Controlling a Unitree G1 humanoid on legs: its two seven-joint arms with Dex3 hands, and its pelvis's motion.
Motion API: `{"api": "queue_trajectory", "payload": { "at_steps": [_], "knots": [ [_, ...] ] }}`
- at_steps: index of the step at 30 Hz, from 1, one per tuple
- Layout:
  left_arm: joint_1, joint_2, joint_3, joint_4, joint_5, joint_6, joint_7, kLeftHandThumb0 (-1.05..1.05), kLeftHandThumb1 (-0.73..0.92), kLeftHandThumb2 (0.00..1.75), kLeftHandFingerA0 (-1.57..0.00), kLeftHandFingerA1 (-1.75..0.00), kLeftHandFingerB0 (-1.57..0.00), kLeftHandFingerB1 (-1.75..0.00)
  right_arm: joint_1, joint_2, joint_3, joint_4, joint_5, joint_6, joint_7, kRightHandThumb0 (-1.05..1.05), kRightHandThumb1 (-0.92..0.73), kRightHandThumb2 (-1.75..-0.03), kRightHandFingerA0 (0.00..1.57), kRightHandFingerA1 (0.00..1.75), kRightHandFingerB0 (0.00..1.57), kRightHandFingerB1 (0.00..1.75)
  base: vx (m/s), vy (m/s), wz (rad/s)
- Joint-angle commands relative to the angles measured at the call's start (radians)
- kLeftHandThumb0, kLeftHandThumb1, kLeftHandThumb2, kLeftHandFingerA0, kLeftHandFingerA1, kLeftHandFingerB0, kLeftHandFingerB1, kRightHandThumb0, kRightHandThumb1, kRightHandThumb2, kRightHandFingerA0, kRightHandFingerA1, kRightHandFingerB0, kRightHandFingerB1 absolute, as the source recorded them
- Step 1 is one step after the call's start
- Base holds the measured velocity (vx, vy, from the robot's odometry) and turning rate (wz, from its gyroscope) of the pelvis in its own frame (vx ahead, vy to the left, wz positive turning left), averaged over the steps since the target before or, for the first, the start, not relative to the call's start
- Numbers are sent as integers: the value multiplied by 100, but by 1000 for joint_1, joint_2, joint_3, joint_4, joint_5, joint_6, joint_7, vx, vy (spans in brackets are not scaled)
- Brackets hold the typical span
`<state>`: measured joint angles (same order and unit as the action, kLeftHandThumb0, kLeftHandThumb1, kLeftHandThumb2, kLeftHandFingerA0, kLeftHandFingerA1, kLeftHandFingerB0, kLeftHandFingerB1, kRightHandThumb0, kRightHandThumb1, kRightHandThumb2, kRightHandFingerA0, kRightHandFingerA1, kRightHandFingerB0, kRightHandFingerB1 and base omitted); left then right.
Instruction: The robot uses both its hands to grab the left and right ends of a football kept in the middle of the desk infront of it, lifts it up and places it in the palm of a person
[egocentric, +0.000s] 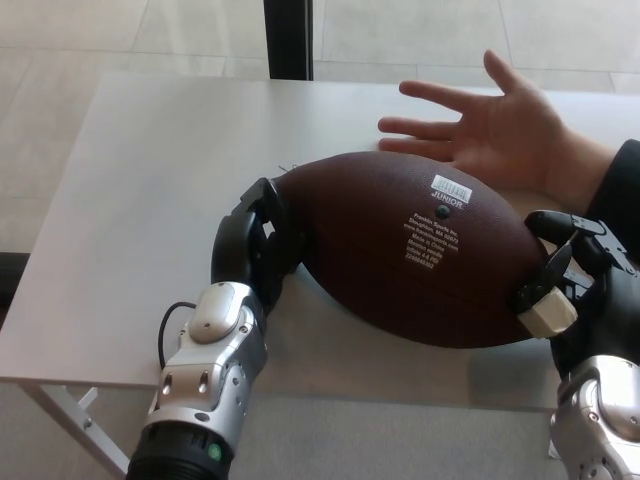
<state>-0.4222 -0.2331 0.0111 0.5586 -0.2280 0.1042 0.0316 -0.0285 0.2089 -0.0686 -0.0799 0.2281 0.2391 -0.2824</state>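
Note:
A dark brown football (415, 250) with white print and a barcode sticker is held above the grey desk (150, 200), between my two hands. My left hand (255, 245) presses its black fingers against the ball's left end. At the ball's right end my right hand (570, 285) grips with its fingers curled on the tip. A person's open palm (490, 125) faces up just behind the ball's upper right edge, fingers spread toward the left. The ball's near edge hides part of the desk.
A dark vertical post (290, 38) stands behind the desk's far edge. Pale floor tiles (80, 40) surround the desk. The person's dark sleeve (615, 190) enters at the right edge. A black cable (170, 325) loops by my left wrist.

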Motion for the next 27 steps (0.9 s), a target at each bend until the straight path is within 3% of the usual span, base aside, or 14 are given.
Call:
{"api": "queue_trajectory", "payload": {
  "at_steps": [1,24,25,26,27],
  "knots": [
    [27,-175,-96,37,-77,204,-142,-56,79,111,-109,-143,-70,-118,-70,196,146,38,106,38,86,-42,-56,-155,127,175,88,175,0,0,0],
    [20,-171,-105,49,-84,202,-141,-56,79,111,-109,-143,-70,-118,-70,185,151,45,121,20,75,-42,-56,-155,127,175,88,175,0,0,0],
    [-292,-116,-135,109,62,208,-20,-66,92,72,-61,-156,-48,-125,-372,80,-30,43,206,113,-27,-16,-53,-120,130,142,91,112,0,0,0],
    [-414,-67,-186,139,157,172,-18,-63,92,86,-77,-175,-56,-168,-495,38,-105,40,240,157,-71,-12,-44,-125,103,175,83,133,0,0,0],
    [-399,-29,-242,148,206,114,-92,-63,92,86,-77,-175,-56,-168,-487,44,-104,37,236,164,-72,-12,-44,-125,103,175,83,133,0,0,0]
  ]
}}
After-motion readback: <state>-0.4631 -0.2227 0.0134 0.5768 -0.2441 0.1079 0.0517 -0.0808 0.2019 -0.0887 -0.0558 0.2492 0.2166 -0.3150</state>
